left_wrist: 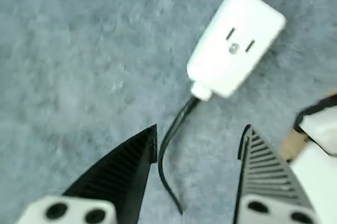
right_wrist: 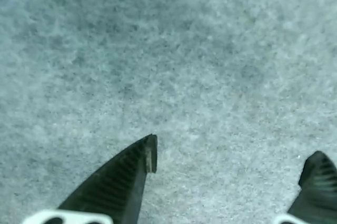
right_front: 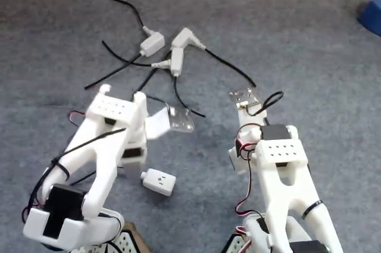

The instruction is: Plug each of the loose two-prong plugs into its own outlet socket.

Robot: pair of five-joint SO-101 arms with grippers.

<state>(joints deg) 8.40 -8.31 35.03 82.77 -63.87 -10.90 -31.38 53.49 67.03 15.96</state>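
Note:
A white outlet socket (right_front: 159,181) with a short black cord (left_wrist: 171,145) lies on the grey carpet at the front, beside the left arm. In the left wrist view the socket (left_wrist: 235,45) lies face up just beyond my left gripper (left_wrist: 197,142), which is open and holds nothing. Three white plug pieces (right_front: 152,43) (right_front: 186,37) (right_front: 175,62) with black cords lie clustered at the back middle. From above, the left gripper (right_front: 177,121) sits in front of that cluster. My right gripper (right_wrist: 234,161) (right_front: 245,99) is open over bare carpet, to the right of the plugs.
Black cords (right_front: 232,68) trail from the plug cluster to the left and right across the carpet (right_front: 309,56). A blue object (right_front: 372,18) sits at the far right edge. A brown piece (right_front: 136,236) lies by the left arm's base.

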